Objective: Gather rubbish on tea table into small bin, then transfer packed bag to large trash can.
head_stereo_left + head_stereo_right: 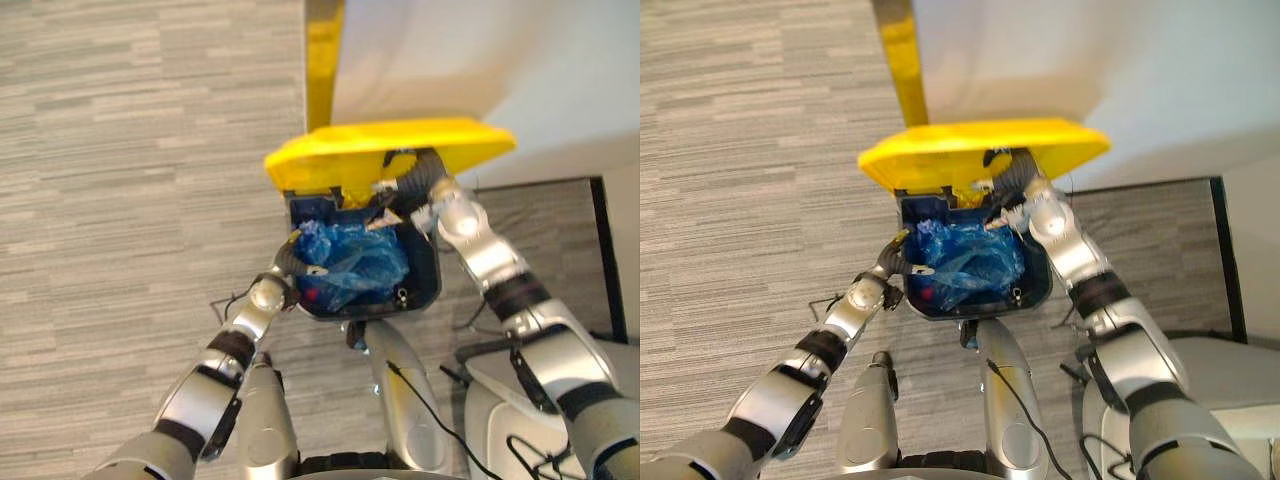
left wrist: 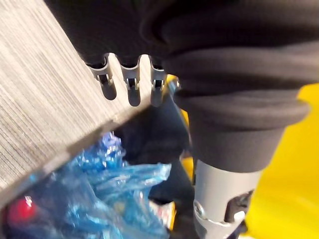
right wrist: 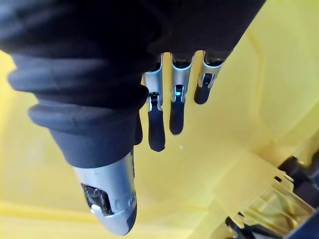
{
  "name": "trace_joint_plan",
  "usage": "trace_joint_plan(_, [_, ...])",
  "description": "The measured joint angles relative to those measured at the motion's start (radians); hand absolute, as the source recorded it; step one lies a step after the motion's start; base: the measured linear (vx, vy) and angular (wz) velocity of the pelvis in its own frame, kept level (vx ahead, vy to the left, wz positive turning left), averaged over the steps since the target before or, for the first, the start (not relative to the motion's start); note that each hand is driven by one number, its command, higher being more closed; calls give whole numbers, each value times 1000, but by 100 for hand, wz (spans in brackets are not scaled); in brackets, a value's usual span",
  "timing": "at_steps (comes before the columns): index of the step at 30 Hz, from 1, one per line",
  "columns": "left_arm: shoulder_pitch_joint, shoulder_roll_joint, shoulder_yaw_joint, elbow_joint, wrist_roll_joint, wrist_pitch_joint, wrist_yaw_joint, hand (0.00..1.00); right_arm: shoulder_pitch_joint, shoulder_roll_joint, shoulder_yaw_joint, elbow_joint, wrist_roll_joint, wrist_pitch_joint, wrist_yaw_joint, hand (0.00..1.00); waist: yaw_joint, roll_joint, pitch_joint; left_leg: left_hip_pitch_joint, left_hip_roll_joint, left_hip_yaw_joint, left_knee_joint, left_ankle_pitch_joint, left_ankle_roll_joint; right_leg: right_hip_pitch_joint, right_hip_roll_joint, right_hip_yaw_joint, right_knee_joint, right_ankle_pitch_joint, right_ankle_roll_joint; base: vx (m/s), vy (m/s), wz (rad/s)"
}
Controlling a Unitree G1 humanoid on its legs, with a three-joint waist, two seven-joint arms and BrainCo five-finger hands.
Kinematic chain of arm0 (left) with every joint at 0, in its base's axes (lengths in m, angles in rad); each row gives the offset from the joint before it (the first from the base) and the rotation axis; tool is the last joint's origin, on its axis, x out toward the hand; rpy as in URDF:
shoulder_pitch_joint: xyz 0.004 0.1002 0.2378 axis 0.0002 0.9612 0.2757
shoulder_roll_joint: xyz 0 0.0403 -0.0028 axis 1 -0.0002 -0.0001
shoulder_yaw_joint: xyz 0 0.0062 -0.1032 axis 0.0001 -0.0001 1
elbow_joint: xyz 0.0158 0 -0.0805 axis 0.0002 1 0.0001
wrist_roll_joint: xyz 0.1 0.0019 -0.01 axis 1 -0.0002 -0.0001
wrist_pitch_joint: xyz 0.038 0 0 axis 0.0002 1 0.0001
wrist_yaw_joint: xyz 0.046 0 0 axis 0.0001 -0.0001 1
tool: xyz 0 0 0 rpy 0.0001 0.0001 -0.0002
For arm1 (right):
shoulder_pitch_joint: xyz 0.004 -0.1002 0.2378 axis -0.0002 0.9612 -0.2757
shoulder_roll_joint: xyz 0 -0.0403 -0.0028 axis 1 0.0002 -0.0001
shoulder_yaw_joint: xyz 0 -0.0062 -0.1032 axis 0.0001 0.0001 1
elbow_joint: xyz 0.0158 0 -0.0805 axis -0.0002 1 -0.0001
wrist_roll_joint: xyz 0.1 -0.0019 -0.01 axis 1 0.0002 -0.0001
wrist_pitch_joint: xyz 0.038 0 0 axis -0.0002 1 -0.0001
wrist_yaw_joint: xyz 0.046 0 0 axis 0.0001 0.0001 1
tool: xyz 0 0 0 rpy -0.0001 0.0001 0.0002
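the packed blue plastic bag [image 1: 352, 262] lies crumpled inside the large trash can [image 1: 433, 287], filling most of the dark blue opening. something small and red [image 1: 313, 297] shows beside the bag at the can's left near corner; i cannot tell what it is.

the can's yellow lid [image 1: 400, 146] is tipped up at the far edge, standing over the back of the opening. my right hand [image 1: 1014, 176] is up beneath it. in the right wrist view its fingers [image 3: 156, 125] are straight and spread against the lid's yellow underside, thumb apart, so the hand is open and bearing on the lid, gripping nothing.

my left hand [image 1: 289, 257] is at the can's left rim, just above the bag. in the left wrist view its fingers [image 2: 131, 88] hang loose over the rim's edge, holding nothing, with the bag's blue folds below them and apart from them. that hand is open too.

room to move: the near and right rims of the can are free, and the bag sits below the rim line all round as far as i can see. grey striped carpet [image 1: 120, 160] stretches wide on the left. beyond the lid stand a white wall [image 1: 500, 60] and a yellow upright strip [image 1: 323, 60], close behind the can.
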Motion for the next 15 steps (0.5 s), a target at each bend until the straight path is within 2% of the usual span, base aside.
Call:
trace_joint_plan(1, [38, 1, 20, -10, -13, 0, -1, 0, 42, 8, -18, 0, -12, 0, 0, 0, 9, -4, -6, 16, -16, 12, -3, 4, 9, 9, -10, 15, -3, 10, 8, -181, 214, -24])
trace_joint_plan(2, [133, 5, 73, -29, -28, -2, -3, 0, 142, 25, -32, 4, -29, 0, 13, 0, 30, -9, -34, 33, -46, 45, -3, 12, 33, 21, -23, 45, -36, 48, 32, -225, 234, -48])
trace_joint_plan(3, [209, 8, 120, -37, -36, -2, -4, 0, 212, 38, -35, 4, -49, -1, 24, 0, 39, -10, -65, 34, -55, 74, -4, 26, 60, 30, -22, 61, -92, 99, 61, -274, 239, -66])
trace_joint_plan(4, [305, 10, 182, -45, -51, -2, -8, 0, 288, 59, -49, 4, -72, -2, 40, 0, 44, -7, -93, 36, -46, 123, -26, 54, 98, 35, -23, 73, -140, 144, 110, -319, 212, -62])
trace_joint_plan(6, [425, 19, 255, -48, -66, 8, -29, 0, 413, 95, -87, 7, -119, -1, 66, 0, 36, -3, -100, 61, -53, 151, -76, 88, 117, 22, -59, 68, 131, 83, 31, -306, 139, -36])
trace_joint_plan(7, [482, 24, 287, -48, -79, 11, -41, 0, 501, 122, -126, 16, -139, -1, 74, 0, 33, -4, -126, 73, -57, 148, -126, 122, 123, 29, -72, 88, 306, 40, 28, -240, 62, -2])
trace_joint_plan(8, [513, 28, 306, -48, -87, 11, -48, 0, 552, 138, -154, 36, -143, 0, 85, 0, 33, -7, -146, 74, -60, 143, -170, 153, 122, 47, -78, 104, 404, 7, 30, -195, 21, 6])
trace_joint_plan(9, [532, 29, 316, -49, -93, 11, -51, 0, 578, 147, -170, 51, -143, 0, 89, 0, 33, -12, -158, 75, -63, 142, -197, 170, 121, 67, -85, 117, 455, -11, 29, -165, -65, -1])
trace_joint_plan(10, [566, 24, 339, -50, -94, 12, -69, 0, 621, 162, -196, 75, -143, 0, 90, 0, 34, -21, -187, 64, -66, 137, -233, 197, 116, 115, -88, 155, 506, -40, 52, -153, -127, -5])
trace_joint_plan(12, [609, 11, 361, -51, -95, 16, -82, 0, 676, 192, -240, 109, -142, -1, 90, 0, 33, -56, -236, 43, -86, 127, -271, 226, 95, 234, -103, 194, 372, -72, 112, -111, -167, -8])
trace_joint_plan(13, [619, -20, 388, -43, -96, 22, -90, 0, 688, 197, -264, 151, -142, -1, 89, 0, 37, -67, -266, 25, -95, 118, -303, 259, 82, 299, -77, 179, 197, -150, 142, -59, -162, -33])
trace_joint_plan(15, [617, -87, 385, -17, -95, 24, -110, 0, 667, 197, -301, 204, -141, -7, 86, 0, 47, -52, -304, -4, -78, 125, -358, 316, 59, 336, -26, 169, -15, -166, 120, -54, -144, -50])
